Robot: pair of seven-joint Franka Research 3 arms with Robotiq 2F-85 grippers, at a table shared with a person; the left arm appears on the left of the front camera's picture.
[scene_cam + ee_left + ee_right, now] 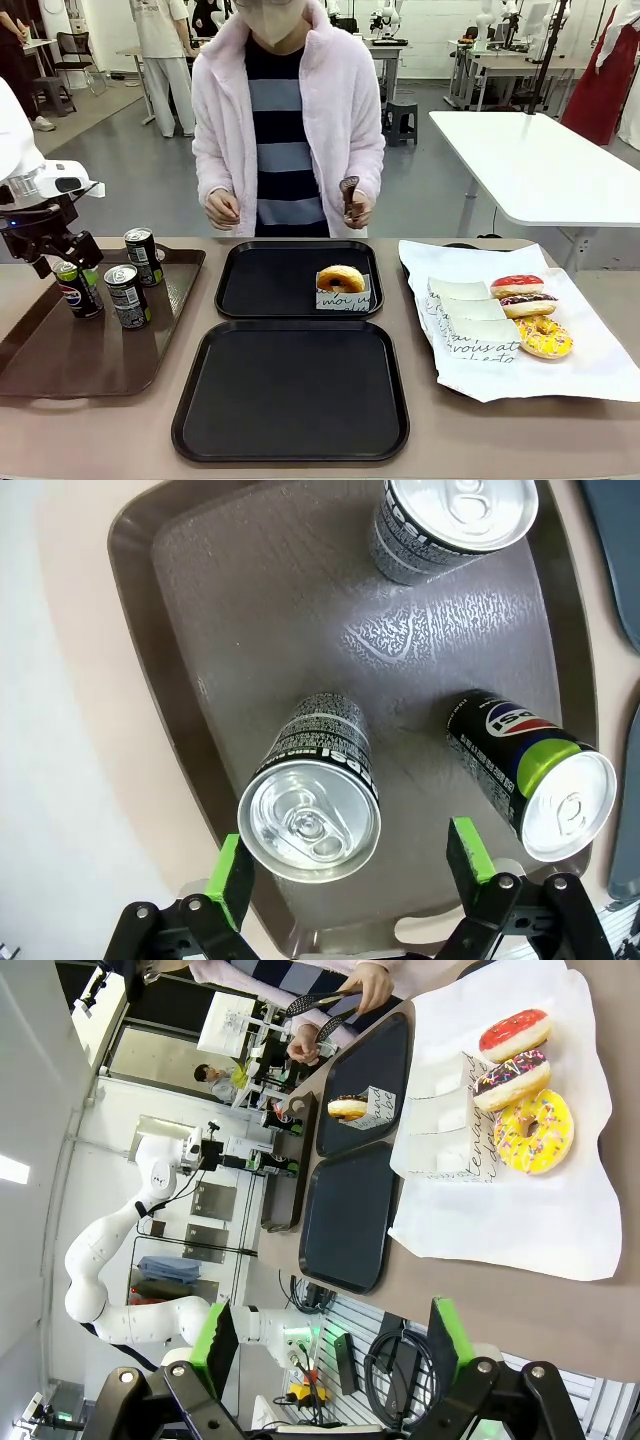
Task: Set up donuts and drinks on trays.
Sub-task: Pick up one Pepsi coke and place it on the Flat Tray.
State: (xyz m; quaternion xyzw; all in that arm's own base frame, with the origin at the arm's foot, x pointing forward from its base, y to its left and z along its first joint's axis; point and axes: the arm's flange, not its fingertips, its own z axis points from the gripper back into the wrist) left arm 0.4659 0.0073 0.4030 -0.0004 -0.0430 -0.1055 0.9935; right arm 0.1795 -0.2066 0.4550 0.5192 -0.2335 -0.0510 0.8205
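Nearest the robot, the right gripper (330, 1340) hangs high above the table (120, 430), its green pads spread wide with nothing between them. The left gripper (350, 865) hovers over the brown tray (40, 350) at the robot's left, its jaws also wide apart and gripping nothing. In its wrist view a dark can with white print (310, 810) stands upright below and between the pads, untouched. A green-labelled can (540, 780) stands just outside one pad. A third can (450, 525) stands farther along the same tray, which makes three cans in all, every one on the brown tray. There are two black trays. The near black tray (290, 440) lies in the middle with its floor bare, and the far black tray (250, 285) lies just behind it, almost edge to edge. There are four donuts. One golden donut (341, 276) sits in a lettered paper holder (343, 298) on the right part of the far black tray. The other three lie in a row on a sheet of white paper (590, 370) at the robot's right. They are a red donut (517, 285) farthest, a chocolate donut (528, 304) in the middle and a yellow donut (543, 337) nearest, each close against the next. Some flat white holders (465, 305) lie just beside them. At the far side a person (288, 120) stands close against the table, both hands above the far tray's far edge. One hand (358, 210) holds dark tongs (349, 190). Behind the person is a white table (540, 160).
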